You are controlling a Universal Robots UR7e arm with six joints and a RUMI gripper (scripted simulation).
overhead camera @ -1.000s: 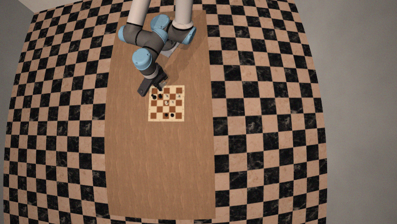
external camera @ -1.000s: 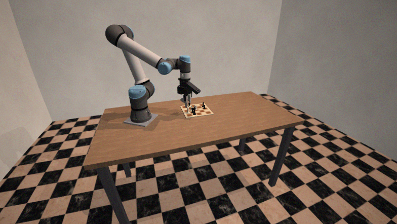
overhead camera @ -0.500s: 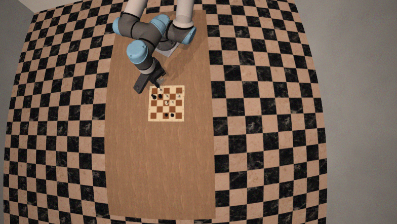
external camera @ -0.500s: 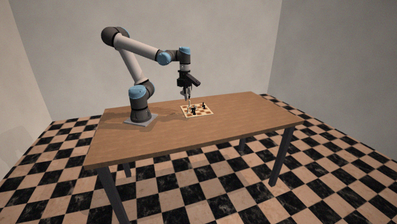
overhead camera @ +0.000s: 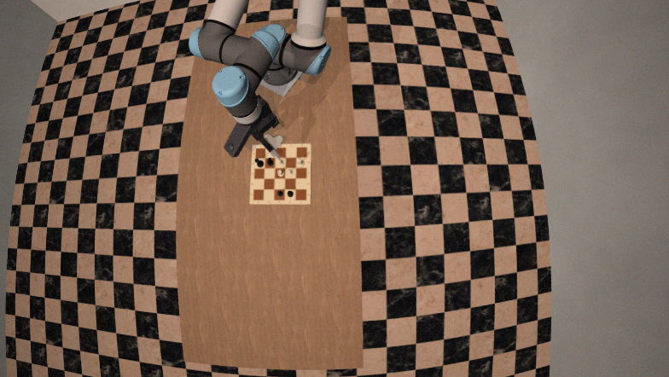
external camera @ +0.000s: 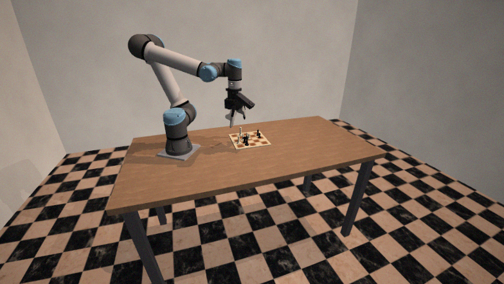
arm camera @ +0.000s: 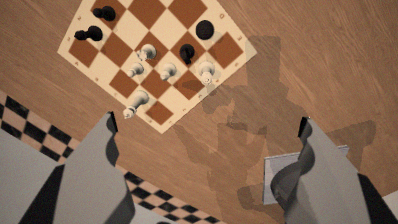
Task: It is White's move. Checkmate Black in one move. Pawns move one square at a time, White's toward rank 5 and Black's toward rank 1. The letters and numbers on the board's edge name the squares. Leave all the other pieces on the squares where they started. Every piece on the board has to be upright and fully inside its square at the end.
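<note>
Now the claw (arm camera: 205, 135) hangs spread wide and empty above the chessboard (arm camera: 70, 47) edge on the surface (external camera: 282, 159), white pieces (arm camera: 167, 70) upright in their squares, so the move looks played.
</note>
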